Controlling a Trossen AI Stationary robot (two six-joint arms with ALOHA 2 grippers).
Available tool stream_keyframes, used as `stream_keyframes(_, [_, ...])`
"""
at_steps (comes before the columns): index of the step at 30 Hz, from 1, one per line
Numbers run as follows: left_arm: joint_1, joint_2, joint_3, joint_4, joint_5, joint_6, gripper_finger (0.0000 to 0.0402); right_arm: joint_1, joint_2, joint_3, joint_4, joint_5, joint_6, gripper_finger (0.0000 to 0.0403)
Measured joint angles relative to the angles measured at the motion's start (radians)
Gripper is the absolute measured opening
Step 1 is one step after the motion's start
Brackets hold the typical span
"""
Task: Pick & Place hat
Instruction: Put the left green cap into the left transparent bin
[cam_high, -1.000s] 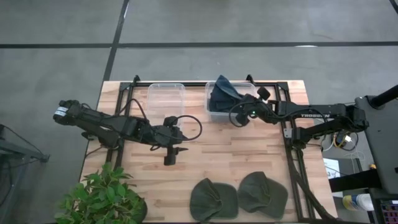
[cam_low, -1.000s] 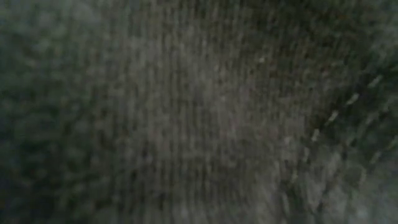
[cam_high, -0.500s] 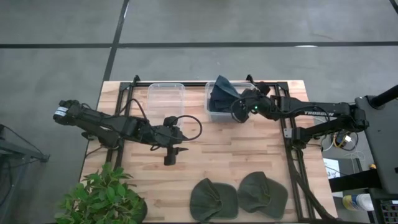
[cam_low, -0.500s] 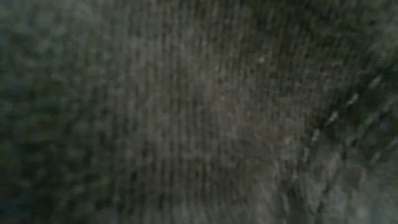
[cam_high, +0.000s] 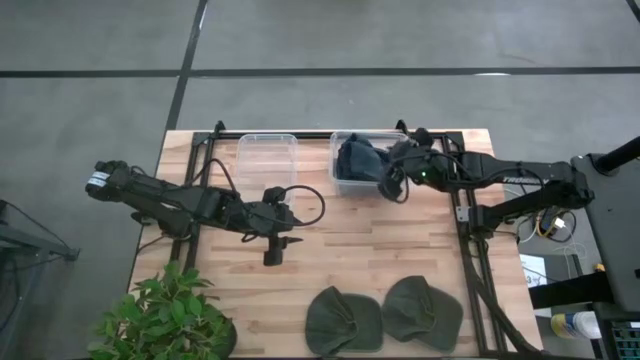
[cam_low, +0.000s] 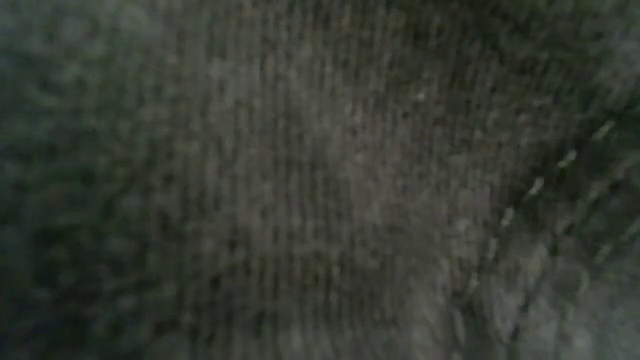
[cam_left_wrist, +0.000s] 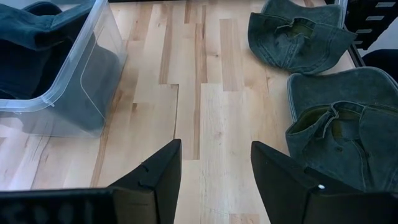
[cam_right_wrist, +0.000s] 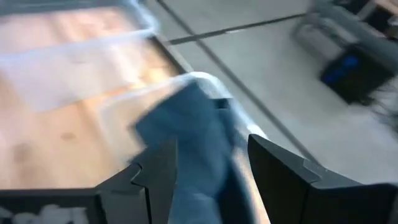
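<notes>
Right gripper (cam_high: 397, 160) — fingers parted, at the right-hand clear bin (cam_high: 345, 186), beside the dark blue hat (cam_high: 358, 160) lying inside it. Left gripper (cam_high: 272, 252) — fingers apart, empty, high over mid tabletop (cam_high: 400, 240). Second clear bin (cam_high: 266, 146) — left of the first. Two olive hats, (cam_high: 343, 320) and (cam_high: 422, 312) — side by side at the near edge. Potted plant (cam_high: 165, 320) — near-left corner.

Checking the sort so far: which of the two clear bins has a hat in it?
The right-hand clear bin, by the right gripper, holds the dark blue hat. The left-hand bin shows only bare plastic.
</notes>
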Motion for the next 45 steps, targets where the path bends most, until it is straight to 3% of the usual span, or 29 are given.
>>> stream_keyframes(9, [0.0, 0.0, 0.0, 0.0, 0.0, -0.002, 0.0186, 0.139, 0.0, -0.021, 0.012, -0.275, 0.102, 0.0185])
stream_keyframes(18, [0.0, 0.0, 0.0, 0.001, 0.0, -0.002, 0.0186, 0.271, 0.0, -0.042, 0.014, -0.377, 0.182, 0.0172])
stream_keyframes(27, [0.0, 0.0, 0.0, 0.001, 0.0, -0.003, 0.0186, 0.333, 0.015, -0.095, 0.025, -0.624, 0.277, 0.0164])
stream_keyframes(38, [0.0, 0.0, 0.0, 0.016, 0.0, -0.001, 0.0186, 0.391, 0.203, -0.169, 0.124, -0.757, 0.418, 0.0157])
stream_keyframes(45, [0.0, 0.0, 0.0, 0.016, 0.0, 0.0, 0.0186, 0.408, 0.372, -0.157, 0.126, -0.8, 0.419, 0.0147])
